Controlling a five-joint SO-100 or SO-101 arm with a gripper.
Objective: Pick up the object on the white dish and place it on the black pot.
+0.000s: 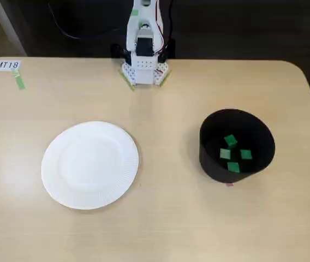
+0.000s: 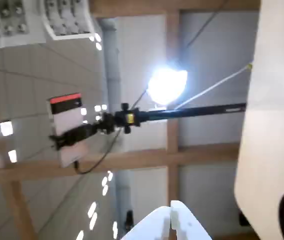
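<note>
light wooden table (image 1: 160, 218) (rounded corners); wrist view shows ceiling lamp (image 2: 167, 85).

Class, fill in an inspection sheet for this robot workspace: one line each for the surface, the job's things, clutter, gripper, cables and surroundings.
Surface: pale wooden table, rounded corners.
Job's things: white dish bare, no cube on it; black pot to its right in the fixed view, apart from it, holding four green cubes.
Clutter: a label reading MT18 with green tape at the far left corner.
Gripper: white fingertips meet at the bottom of the wrist view, which looks up at the ceiling.
Cables: dark cables behind the arm's base.
Surroundings: dark floor beyond the table.
</note>
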